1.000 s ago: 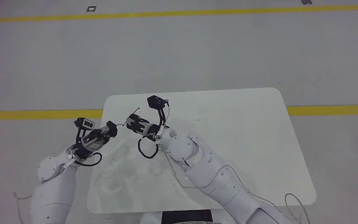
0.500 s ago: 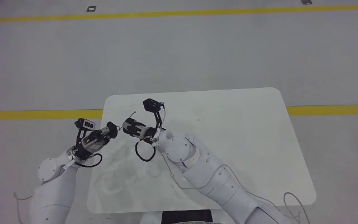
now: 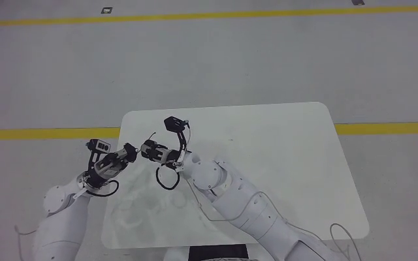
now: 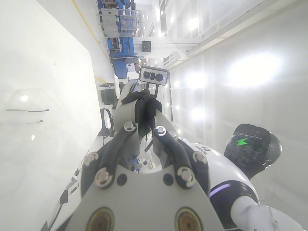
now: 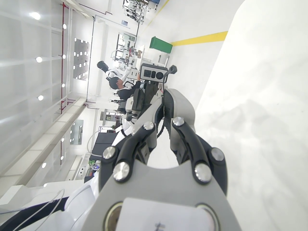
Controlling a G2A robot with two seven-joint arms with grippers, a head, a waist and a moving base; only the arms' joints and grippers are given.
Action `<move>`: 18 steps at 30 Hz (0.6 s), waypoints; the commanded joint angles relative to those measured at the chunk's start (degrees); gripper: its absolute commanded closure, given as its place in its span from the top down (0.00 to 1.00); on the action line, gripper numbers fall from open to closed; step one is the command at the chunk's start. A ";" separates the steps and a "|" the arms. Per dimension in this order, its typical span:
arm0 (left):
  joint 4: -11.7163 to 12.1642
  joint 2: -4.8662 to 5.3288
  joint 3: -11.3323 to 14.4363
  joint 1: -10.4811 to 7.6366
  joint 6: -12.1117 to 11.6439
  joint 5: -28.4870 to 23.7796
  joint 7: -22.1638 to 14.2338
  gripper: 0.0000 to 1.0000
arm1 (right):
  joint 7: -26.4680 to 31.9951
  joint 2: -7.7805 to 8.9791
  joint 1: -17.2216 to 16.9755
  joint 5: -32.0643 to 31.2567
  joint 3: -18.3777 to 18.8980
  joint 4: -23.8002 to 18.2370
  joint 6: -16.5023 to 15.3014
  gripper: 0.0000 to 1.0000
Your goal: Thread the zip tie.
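The two grippers meet tip to tip above the left end of the white table (image 3: 274,143). My left gripper (image 3: 132,152) is shut, with a dark bit of the zip tie (image 4: 131,99) at its fingertips. Facing it, my right gripper (image 3: 142,151) is shut on the thin black zip tie (image 3: 149,138), whose free end sticks out from the fingertips toward the back of the table. In the right wrist view the zip tie's head (image 5: 172,68) juts beyond my right gripper (image 5: 160,102), close to the left arm's camera (image 5: 154,72). Where the tie sits between the pads is hidden.
Something clear and glossy (image 3: 147,196) lies on the table's near left part, under the arms. Two thin dark strips (image 4: 27,110) rest on the table surface in the left wrist view. The table's right half (image 3: 294,169) is bare. A yellow floor line (image 3: 372,128) runs behind.
My right gripper has slid left with the zip tie until its tips meet the left gripper. The left arm has hardly moved.
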 commanded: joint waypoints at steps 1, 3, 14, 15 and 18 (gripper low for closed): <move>-0.05 0.09 -0.03 0.10 -0.08 -0.09 0.11 0.00 | -0.29 0.18 -0.25 -0.52 0.42 -0.53 0.16 0.00; -0.13 0.18 -0.01 0.22 -0.21 -0.17 0.22 0.00 | -0.40 0.43 -0.63 -1.27 0.97 -1.31 0.49 0.00; -0.79 0.57 0.09 0.91 -0.25 -0.26 0.41 0.00 | -0.14 1.39 -2.52 -3.54 2.52 -4.73 1.55 0.00; -0.81 0.61 0.09 0.97 -0.25 -0.26 0.42 0.00 | -0.14 1.43 -2.60 -3.61 2.53 -4.90 1.62 0.00; -0.84 0.70 0.07 1.07 -0.25 -0.26 0.45 0.00 | -0.16 1.50 -2.70 -3.80 2.51 -5.16 1.73 0.00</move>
